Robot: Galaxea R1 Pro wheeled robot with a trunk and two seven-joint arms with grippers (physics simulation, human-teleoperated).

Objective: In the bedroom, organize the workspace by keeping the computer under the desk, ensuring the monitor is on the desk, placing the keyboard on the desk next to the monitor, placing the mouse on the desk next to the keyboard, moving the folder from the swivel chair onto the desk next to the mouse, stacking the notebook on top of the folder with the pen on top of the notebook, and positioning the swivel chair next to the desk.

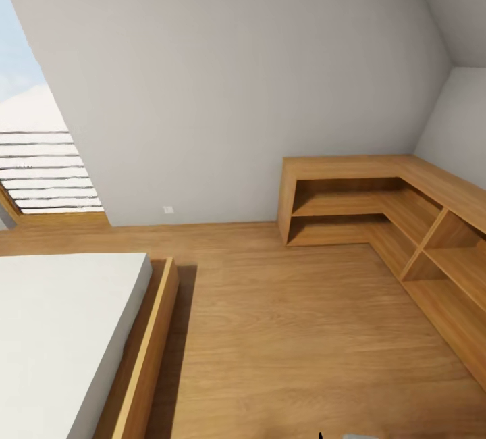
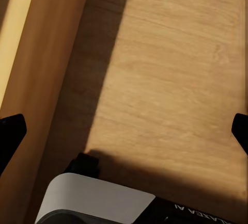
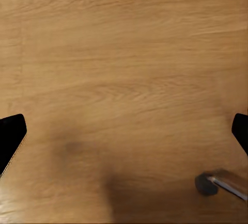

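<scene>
Apparently nothing of the tidying can be judged done, since both the left gripper [image 2: 124, 126] and right gripper [image 3: 124, 126] hang wide open and empty above bare wood floor [image 1: 290, 344], beside a bed [image 1: 61, 331] and low shelving [image 1: 378, 209], with the bench nowhere among them.

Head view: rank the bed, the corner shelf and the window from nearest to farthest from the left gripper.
Taking the left gripper as hanging low beside the bed frame:
1. Bed, close at the left.
2. Corner shelf, across the floor to the right.
3. Window, far left; close to the shelf's range, a loose call.
</scene>
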